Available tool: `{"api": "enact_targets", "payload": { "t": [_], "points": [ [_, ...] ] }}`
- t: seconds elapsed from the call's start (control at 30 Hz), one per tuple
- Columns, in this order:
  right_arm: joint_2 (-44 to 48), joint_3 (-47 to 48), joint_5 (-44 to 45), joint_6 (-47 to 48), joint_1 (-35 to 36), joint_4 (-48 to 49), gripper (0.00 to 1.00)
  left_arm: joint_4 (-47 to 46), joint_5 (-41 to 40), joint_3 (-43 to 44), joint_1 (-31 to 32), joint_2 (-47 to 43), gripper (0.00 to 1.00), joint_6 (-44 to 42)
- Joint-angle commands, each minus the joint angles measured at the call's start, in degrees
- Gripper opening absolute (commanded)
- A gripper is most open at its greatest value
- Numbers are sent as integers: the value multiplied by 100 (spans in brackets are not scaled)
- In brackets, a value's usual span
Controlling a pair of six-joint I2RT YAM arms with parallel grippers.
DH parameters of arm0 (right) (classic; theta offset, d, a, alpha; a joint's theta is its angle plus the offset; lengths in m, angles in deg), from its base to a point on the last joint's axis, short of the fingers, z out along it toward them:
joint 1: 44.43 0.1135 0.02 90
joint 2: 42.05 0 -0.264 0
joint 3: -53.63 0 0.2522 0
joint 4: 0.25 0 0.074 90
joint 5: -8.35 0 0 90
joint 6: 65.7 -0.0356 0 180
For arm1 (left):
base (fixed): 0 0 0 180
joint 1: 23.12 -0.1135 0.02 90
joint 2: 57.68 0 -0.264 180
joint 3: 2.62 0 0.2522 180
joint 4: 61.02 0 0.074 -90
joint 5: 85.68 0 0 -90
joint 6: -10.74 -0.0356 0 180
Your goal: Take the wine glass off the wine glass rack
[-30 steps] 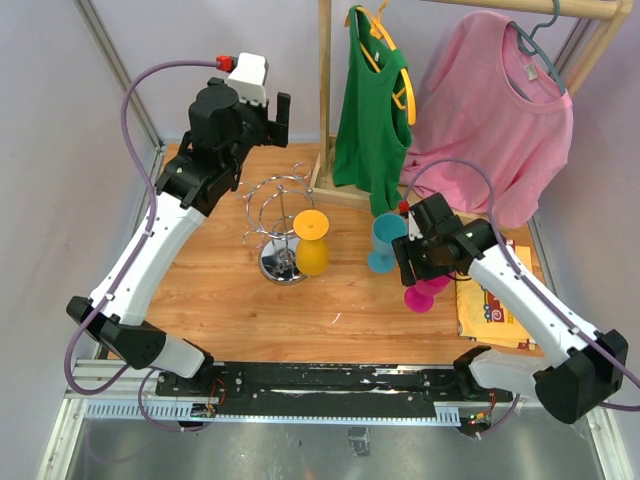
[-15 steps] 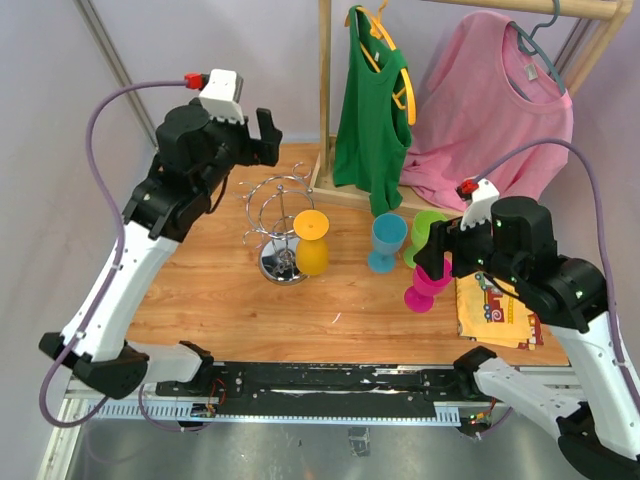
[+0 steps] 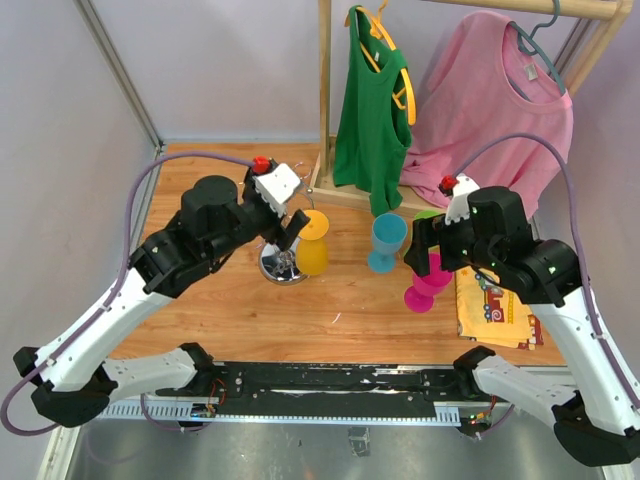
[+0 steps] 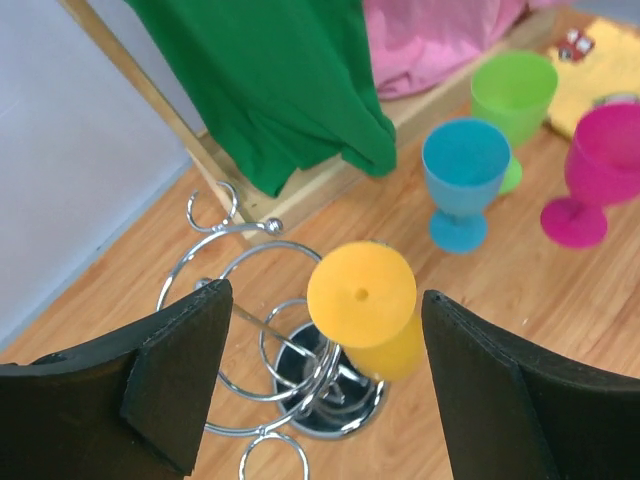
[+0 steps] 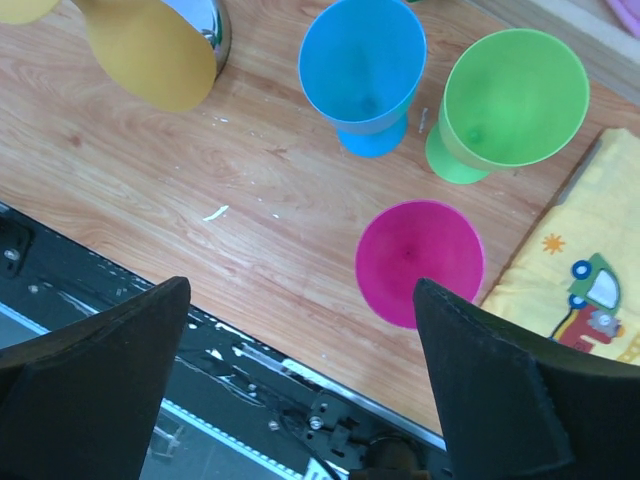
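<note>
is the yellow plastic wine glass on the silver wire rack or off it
On it: the yellow plastic wine glass hangs upside down on the silver wire rack, round foot up, bowl beside the chrome base.

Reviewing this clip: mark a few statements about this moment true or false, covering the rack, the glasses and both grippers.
1. The yellow wine glass hangs upside down on the wine glass rack. True.
2. The left gripper is shut on the yellow wine glass. False: it is open above the glass and holds nothing.
3. The blue glass, green glass and magenta glass stand upright on the table. True.
4. The right gripper grips the magenta glass. False: it is open above the table and empty.
5. The green top lies flat on the table. False: it hangs from the wooden clothes rack.
</note>
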Motion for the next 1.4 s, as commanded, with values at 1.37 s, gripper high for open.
{"api": "enact_targets", "payload": {
  "t": [1.37],
  "points": [
    [716, -777, 571, 139, -3, 496, 98, -5418, -2346, -5351, 2563, -1386, 57, -7399]
  ]
}}
